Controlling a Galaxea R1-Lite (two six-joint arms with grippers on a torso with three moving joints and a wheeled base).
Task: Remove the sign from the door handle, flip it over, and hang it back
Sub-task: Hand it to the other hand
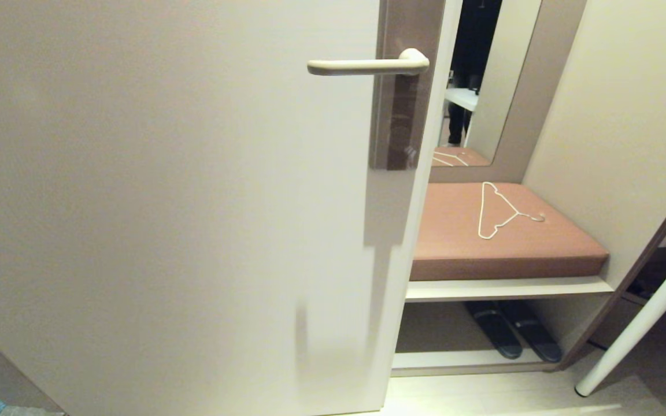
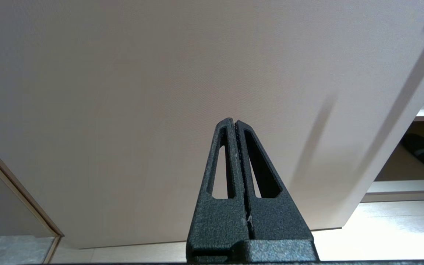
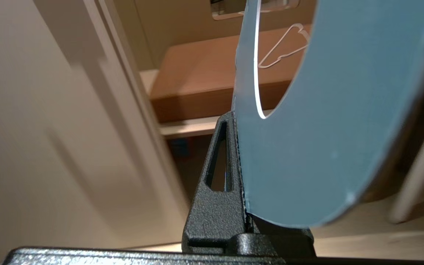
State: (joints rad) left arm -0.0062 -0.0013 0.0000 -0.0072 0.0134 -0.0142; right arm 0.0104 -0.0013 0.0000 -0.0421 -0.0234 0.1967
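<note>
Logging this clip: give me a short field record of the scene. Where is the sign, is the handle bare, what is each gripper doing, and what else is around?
sign: light blue face showing, clamped in the right gripper, off the handle; sign
door handle: bare, level lever on a brownish plate
left gripper: shut, holding nothing, pointed at the door
door: pale panel, standing ajar
bench cushion: brown, beyond the door edge
wire hanger: white, lying on the cushion
slippers: dark pair under the bench
task stage: sign removed, not yet rehung
</note>
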